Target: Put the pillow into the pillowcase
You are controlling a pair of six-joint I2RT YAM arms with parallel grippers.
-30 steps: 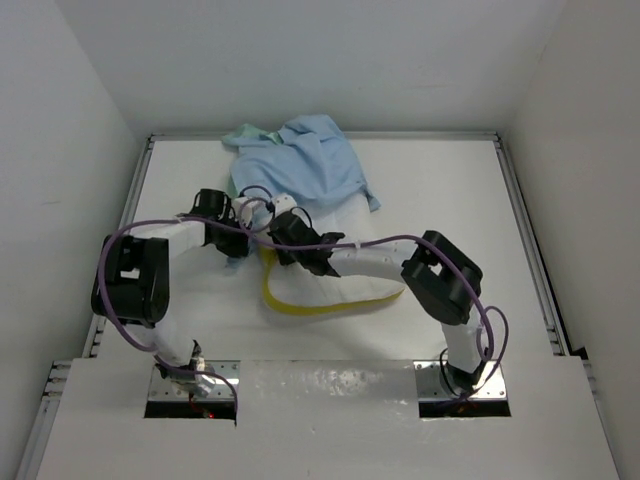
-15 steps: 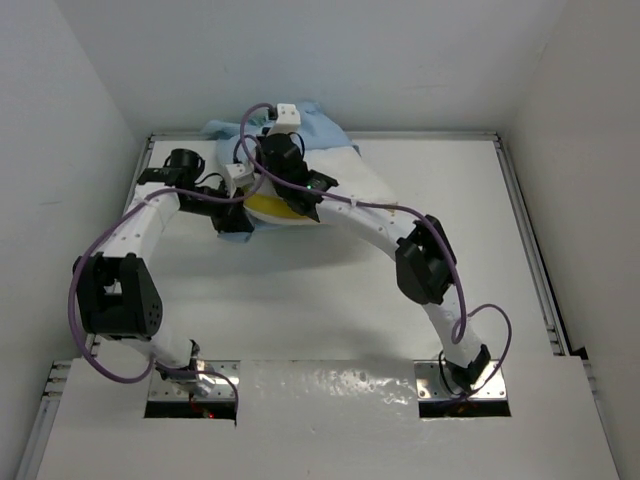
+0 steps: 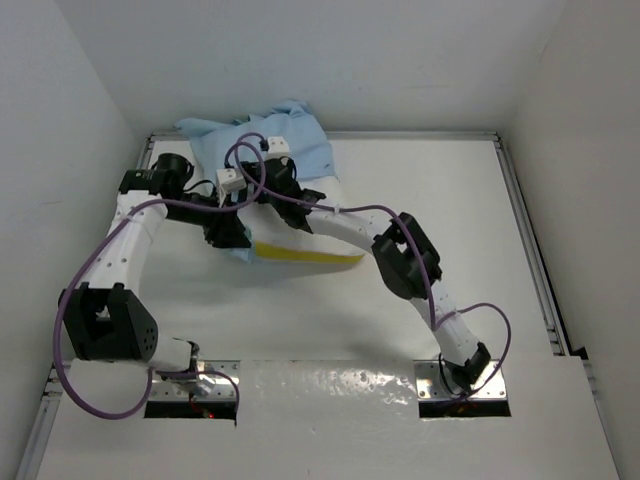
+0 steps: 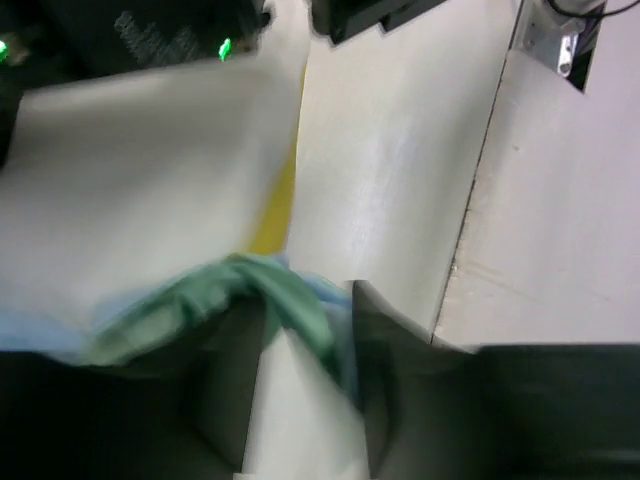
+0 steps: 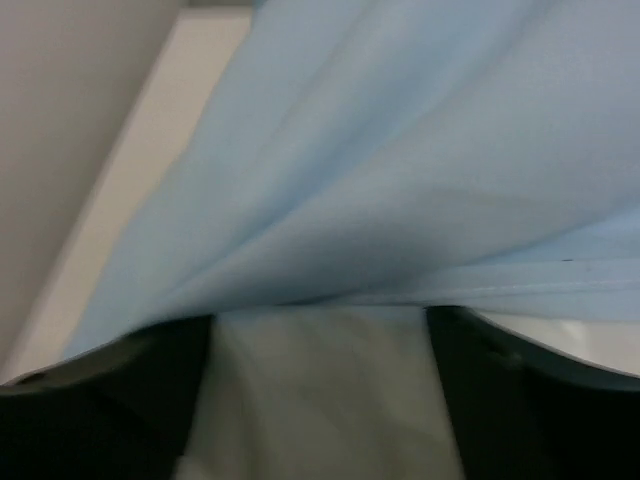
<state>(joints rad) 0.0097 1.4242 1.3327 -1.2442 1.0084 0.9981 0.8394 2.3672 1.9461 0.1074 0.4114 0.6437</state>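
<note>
Pillowcase (image 3: 290, 130) lies bunched at the far left of the table (image 3: 450, 200), light blue face up, with a mint green fold showing at its near edge. It is thin, shiny cloth, judged very light, limp and slippery, so it is best taken at the hem of its mouth, where a fold can be pinched. The left gripper (image 4: 303, 300) has its jaws partly open on such a green fold, which tents up at the fingertips. The picture is blurred, and the grip is judged loose rather than firm. Just right of it the pillow (image 3: 300, 240) sits partly under the blue cloth, its near side and yellow band (image 3: 300, 254) exposed. It is padded and white with rounded corners, judged soft, bulky and light. It should compress readily, and its banded edge is likely the firmest place to hold. The right gripper (image 5: 320, 400) reaches in under the blue cloth with its jaws standing wide apart and pale material between them. Whether it is clamping that material cannot be told.
</note>
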